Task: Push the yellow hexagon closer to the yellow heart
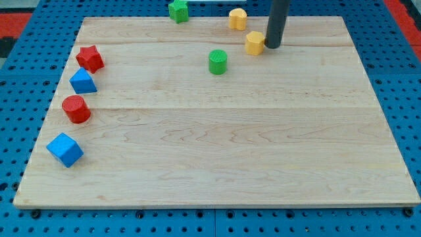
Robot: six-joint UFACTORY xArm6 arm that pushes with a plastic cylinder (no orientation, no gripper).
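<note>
The yellow hexagon (254, 43) lies near the top of the wooden board (217, 151), right of centre. The yellow heart (237, 18) sits a short way up and to the left of it, at the board's top edge, with a small gap between them. My tip (271, 47) is down on the board at the hexagon's right side, touching it or nearly so. The rod rises from there out of the view's top.
A green star (177, 10) sits at the top edge left of the heart. A green cylinder (218, 61) lies below and left of the hexagon. Along the left edge are a red star (90, 58), blue triangle (83, 81), red cylinder (76, 108) and blue cube (64, 149).
</note>
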